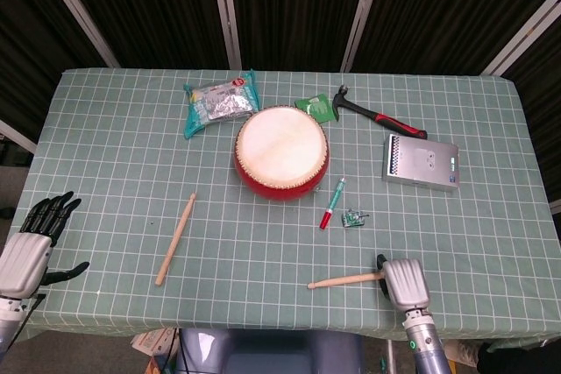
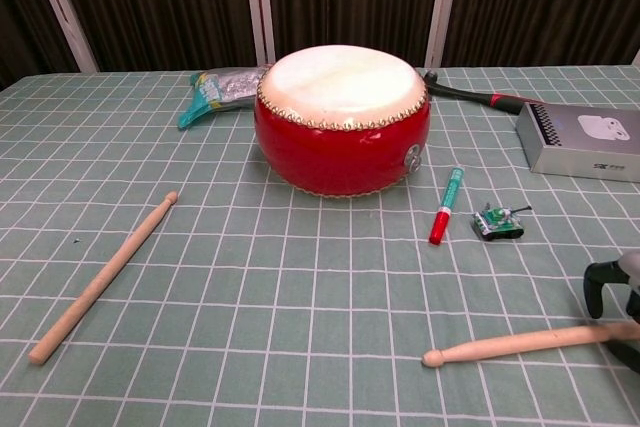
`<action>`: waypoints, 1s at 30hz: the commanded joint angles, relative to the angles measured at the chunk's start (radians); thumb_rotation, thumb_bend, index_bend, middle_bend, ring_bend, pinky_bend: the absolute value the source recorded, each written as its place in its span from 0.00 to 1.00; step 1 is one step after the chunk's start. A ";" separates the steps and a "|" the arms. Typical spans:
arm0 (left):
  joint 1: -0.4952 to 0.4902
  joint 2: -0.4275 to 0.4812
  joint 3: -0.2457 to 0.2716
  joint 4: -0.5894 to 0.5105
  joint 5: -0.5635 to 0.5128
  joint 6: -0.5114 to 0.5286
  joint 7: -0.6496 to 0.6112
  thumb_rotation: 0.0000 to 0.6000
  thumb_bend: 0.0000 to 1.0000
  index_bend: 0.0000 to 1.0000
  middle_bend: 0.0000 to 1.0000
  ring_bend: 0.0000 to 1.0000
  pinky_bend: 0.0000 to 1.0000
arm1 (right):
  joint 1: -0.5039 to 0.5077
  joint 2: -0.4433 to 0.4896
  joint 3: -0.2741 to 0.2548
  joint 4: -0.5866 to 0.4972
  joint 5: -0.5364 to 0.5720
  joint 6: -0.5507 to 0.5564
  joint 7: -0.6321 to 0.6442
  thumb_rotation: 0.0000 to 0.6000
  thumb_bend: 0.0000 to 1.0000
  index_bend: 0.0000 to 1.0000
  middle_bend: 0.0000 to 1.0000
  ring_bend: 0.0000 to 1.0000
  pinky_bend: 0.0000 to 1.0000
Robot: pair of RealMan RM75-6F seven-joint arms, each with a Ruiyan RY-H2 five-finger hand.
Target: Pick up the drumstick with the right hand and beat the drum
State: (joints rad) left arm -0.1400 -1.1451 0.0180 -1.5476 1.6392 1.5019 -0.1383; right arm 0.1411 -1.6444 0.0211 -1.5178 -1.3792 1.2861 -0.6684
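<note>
While the head view is showing the right hand (image 1: 402, 281) sitting over the butt of the near drumstick (image 1: 344, 280), the chest view is showing dark fingers (image 2: 600, 279) both above and below the stick; actual grip cannot be told. The left hand (image 1: 26, 247), fingers spread and holding nothing, is appearing only in the head view. The drum (image 1: 280, 152) is standing mid-table on green checked cloth (image 1: 105, 164), dark slatted walls behind.
</note>
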 commanded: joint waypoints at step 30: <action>0.001 0.002 -0.001 -0.001 -0.001 0.004 -0.009 1.00 0.00 0.00 0.00 0.00 0.05 | 0.027 0.148 0.070 -0.248 0.052 0.042 0.075 1.00 0.56 0.93 0.96 1.00 0.97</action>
State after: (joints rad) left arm -0.1390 -1.1436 0.0169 -1.5483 1.6383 1.5057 -0.1469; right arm 0.1632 -1.5364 0.0637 -1.7176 -1.3362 1.3104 -0.6111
